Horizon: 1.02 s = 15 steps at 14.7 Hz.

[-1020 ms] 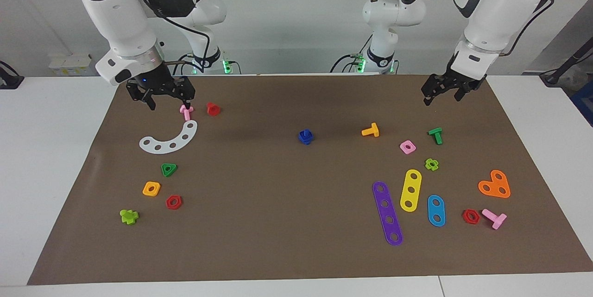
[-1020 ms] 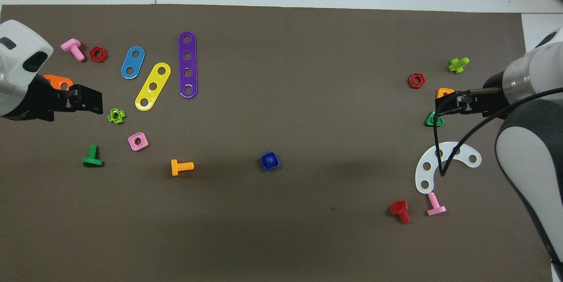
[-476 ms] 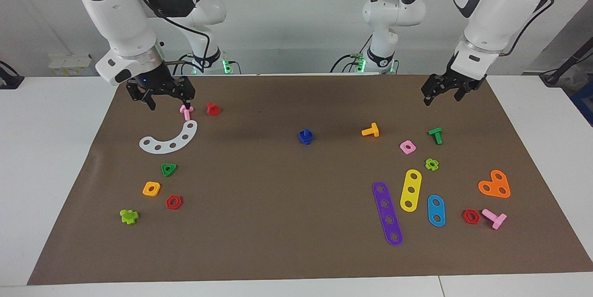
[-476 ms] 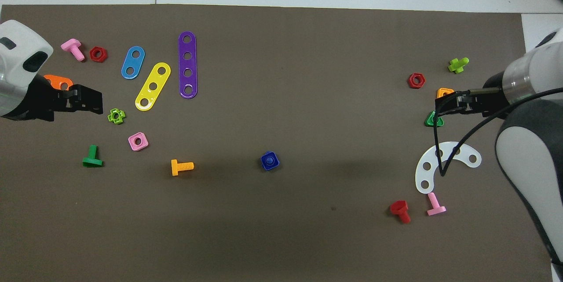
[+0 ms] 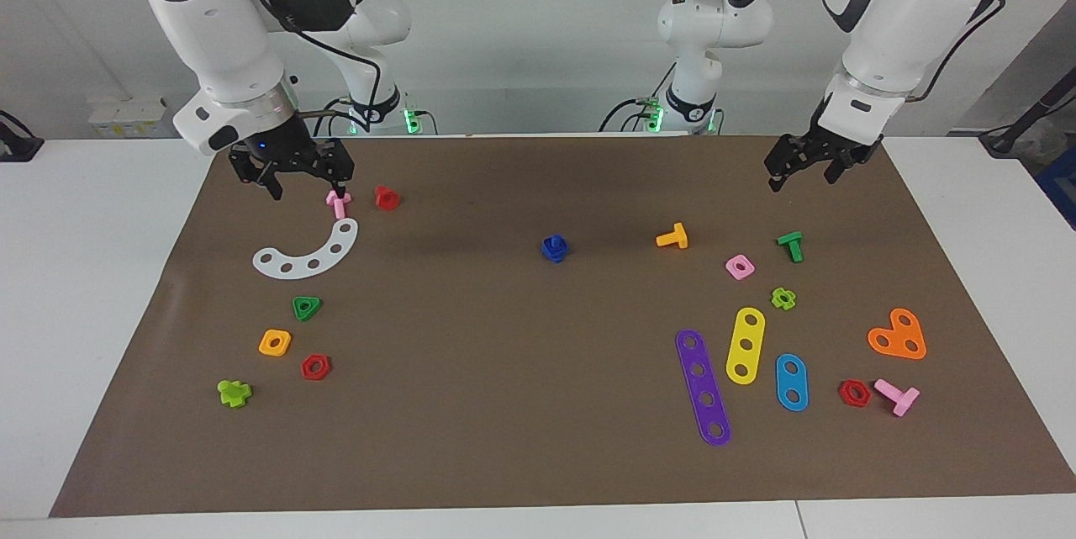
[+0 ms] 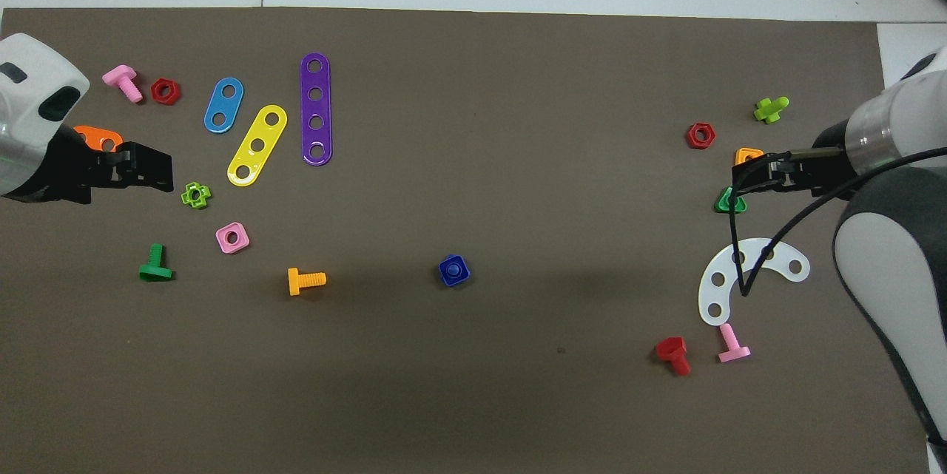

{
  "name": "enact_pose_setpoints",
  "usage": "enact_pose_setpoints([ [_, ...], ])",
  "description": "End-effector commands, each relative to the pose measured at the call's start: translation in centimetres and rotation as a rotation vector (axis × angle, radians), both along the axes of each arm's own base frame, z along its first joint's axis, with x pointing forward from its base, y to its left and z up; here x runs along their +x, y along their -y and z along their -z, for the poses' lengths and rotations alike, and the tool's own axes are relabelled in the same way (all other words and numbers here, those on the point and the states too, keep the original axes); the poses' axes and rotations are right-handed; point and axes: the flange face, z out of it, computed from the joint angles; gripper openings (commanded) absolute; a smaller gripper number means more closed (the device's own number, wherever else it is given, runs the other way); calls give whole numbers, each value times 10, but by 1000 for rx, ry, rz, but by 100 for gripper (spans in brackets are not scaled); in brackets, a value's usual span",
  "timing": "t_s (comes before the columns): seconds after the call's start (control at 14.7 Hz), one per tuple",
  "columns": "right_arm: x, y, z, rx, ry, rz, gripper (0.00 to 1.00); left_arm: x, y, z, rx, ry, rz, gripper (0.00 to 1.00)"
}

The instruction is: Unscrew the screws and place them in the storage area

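Note:
A dark-blue screw [image 5: 555, 248] stands in a blue square nut at the middle of the brown paper sheet [image 5: 504, 388]; it also shows in the overhead view [image 6: 453, 270]. My right gripper [image 5: 307, 186] is open and empty, raised over the paper beside a pink bolt [image 5: 338, 203], well away from the screw. In the overhead view the right gripper [image 6: 740, 182] covers part of a green triangular nut [image 6: 729, 201]. My left gripper [image 5: 800, 177] is open and empty, raised over the paper at the left arm's end, also seen in the overhead view [image 6: 161, 171].
A white curved plate [image 5: 307, 254], red bolt [image 5: 386, 198], and orange, red and lime pieces lie at the right arm's end. An orange bolt [image 5: 672, 236], green bolt [image 5: 790, 245], pink nut [image 5: 740, 266], and purple [image 5: 704, 387], yellow, blue and orange plates lie at the left arm's end.

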Motion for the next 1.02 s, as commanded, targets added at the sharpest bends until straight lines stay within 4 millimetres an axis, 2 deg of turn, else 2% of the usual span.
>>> enact_pose_setpoints([
  [0.0, -2, 1, -1, 21, -2, -19, 100, -8, -4, -2, 20, 17, -1, 100],
  [0.34, -2, 1, -1, 21, -2, -21, 100, -9, -2, -4, 20, 16, 2, 100],
  [0.48, -2, 1, -1, 21, -2, -21, 100, -13, 11, -8, 19, 24, 29, 100],
  [0.95, -2, 1, -1, 21, -2, -21, 100, -14, 22, -9, 10, 38, 53, 100],
])
